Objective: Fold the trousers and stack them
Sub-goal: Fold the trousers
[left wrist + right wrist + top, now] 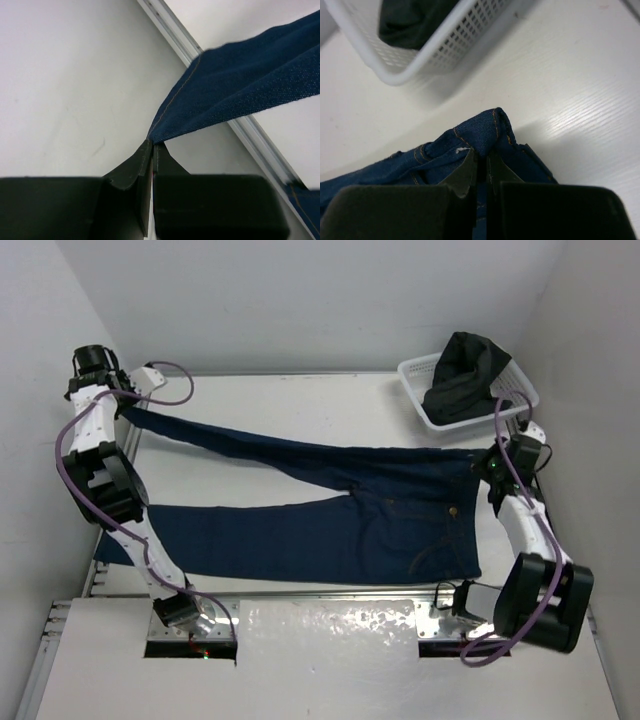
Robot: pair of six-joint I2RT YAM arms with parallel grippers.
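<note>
The trousers, dark navy jeans with tan stitching, lie spread across the white table. Their waist is on the right and both legs run left. The far leg stretches up to the back left corner, where my left gripper is shut on its hem. In the left wrist view the hem corner rises taut from the closed left gripper. My right gripper is shut on the waistband at the far right. The right wrist view shows denim bunched up between the tips of that gripper.
A white mesh basket holding a dark garment stands at the back right, close behind the right gripper. An aluminium rail edges the table on the left. White walls close in on three sides.
</note>
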